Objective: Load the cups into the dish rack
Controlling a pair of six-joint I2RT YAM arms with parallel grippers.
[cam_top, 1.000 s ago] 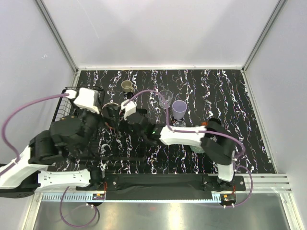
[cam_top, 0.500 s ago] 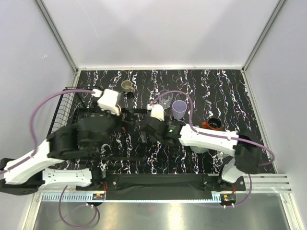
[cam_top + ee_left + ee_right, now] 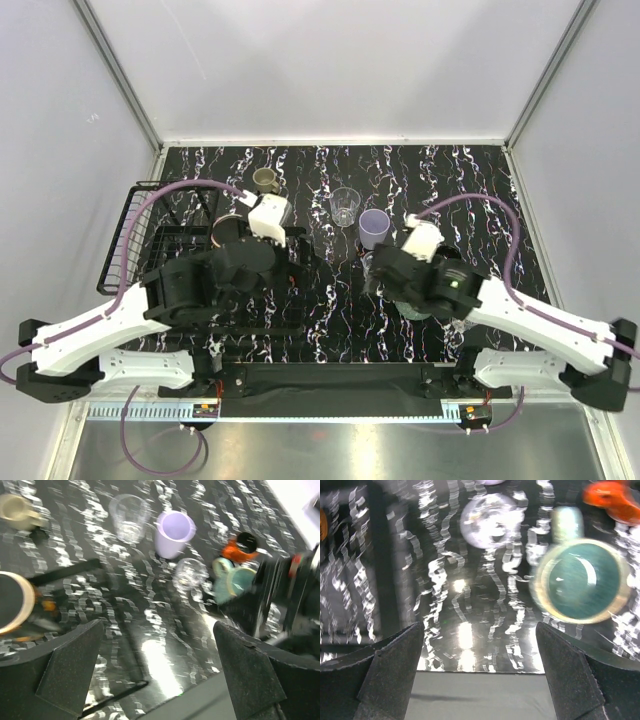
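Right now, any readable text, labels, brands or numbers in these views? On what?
None readable.
The lavender cup, teal mug, olive-beige mug and dish rack show no print.
Small orange patch at the right arm's base: too small to read.

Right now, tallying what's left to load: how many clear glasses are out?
2. One clear glass stands beyond and left of the lavender cup; the second glass sits nearer, between that cup and the teal mug. More may be hidden.
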